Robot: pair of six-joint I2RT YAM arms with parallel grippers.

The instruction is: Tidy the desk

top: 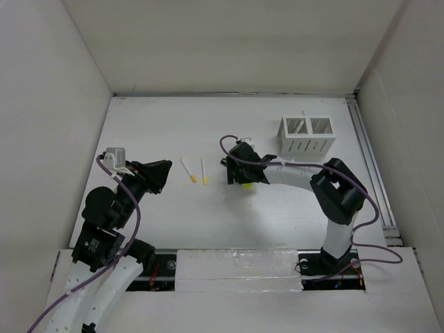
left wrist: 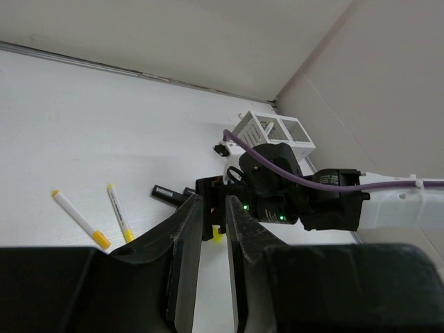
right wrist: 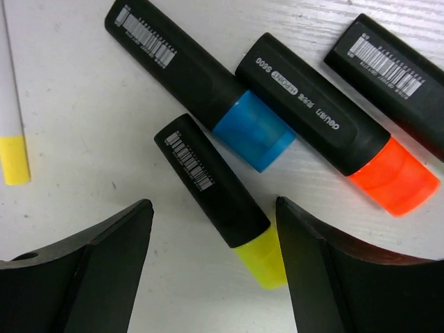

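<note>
On the white desk [top: 173,125] several black highlighters lie side by side. In the right wrist view they have a yellow cap [right wrist: 208,184], a blue cap [right wrist: 180,69] and an orange cap [right wrist: 312,118]; a further one [right wrist: 395,76] has its cap out of view. My right gripper [right wrist: 214,205] is open, low over the desk, with one finger on each side of the yellow-capped highlighter, not touching it. It shows at mid-desk in the top view [top: 239,177]. My left gripper [left wrist: 214,201] is empty, its jaws a narrow gap apart, at the left [top: 161,173].
Two white pens with yellow caps [top: 188,170] [top: 204,171] lie between the two grippers. A small white two-compartment slotted box [top: 306,134] stands at the back right. A metal rail [top: 371,159] runs along the desk's right edge. White walls surround the desk.
</note>
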